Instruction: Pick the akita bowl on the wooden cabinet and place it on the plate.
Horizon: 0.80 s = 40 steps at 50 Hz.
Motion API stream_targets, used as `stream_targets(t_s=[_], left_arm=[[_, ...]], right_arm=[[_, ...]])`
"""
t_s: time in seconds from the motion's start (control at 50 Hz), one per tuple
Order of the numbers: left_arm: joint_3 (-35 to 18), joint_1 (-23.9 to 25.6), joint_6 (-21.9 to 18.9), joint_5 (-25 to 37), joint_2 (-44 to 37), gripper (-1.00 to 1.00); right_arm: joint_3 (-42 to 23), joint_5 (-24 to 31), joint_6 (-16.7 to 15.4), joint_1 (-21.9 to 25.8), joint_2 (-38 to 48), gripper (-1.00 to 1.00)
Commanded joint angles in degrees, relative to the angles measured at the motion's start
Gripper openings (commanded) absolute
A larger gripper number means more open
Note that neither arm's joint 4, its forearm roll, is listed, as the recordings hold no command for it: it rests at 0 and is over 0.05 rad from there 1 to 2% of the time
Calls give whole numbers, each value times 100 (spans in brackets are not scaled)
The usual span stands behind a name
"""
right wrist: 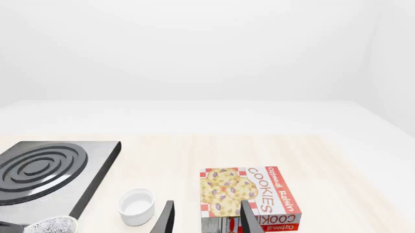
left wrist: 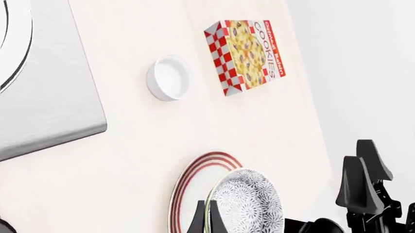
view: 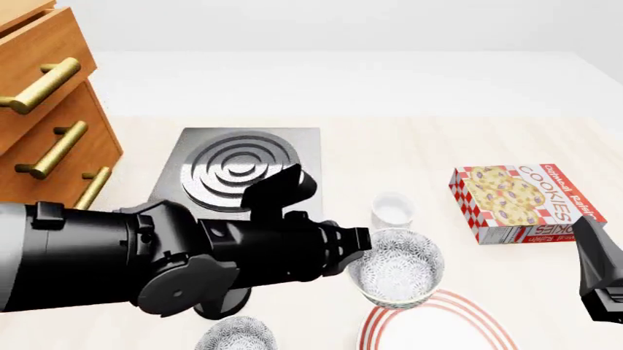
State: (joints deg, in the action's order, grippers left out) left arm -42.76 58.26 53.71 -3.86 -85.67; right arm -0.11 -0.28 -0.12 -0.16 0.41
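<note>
My left gripper point(view: 362, 244) is shut on the rim of the akita bowl point(view: 397, 273), a white bowl with fine grey speckles. The bowl hangs just above the far edge of the plate point(view: 438, 324), which is white with red rings. In the left wrist view the bowl point(left wrist: 250, 201) is tilted over the plate point(left wrist: 191, 187), with the left gripper point(left wrist: 207, 221) pinching its rim. The wooden cabinet point(view: 49, 109) stands at the far left. My right gripper point(right wrist: 206, 221) is open and holds nothing, low at the right point(view: 596, 266) by the cookie box.
A grey stove slab point(view: 244, 164) lies behind the left arm. A small plain white bowl point(view: 392, 209) sits just beyond the held bowl. The cookie box point(view: 521, 200) lies at the right. Another speckled bowl point(view: 233, 337) sits at the front edge under the left arm.
</note>
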Motion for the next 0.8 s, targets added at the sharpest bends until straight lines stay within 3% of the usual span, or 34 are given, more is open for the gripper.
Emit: stream_targets(t_s=[0.02,0.8], left_arm=[[-39,102,59,-135,-127,-100],[-100,271,203,-485,-645,-100]], right_arm=[[0,0,0,0,0,100],[0,0,0,0,0,100]])
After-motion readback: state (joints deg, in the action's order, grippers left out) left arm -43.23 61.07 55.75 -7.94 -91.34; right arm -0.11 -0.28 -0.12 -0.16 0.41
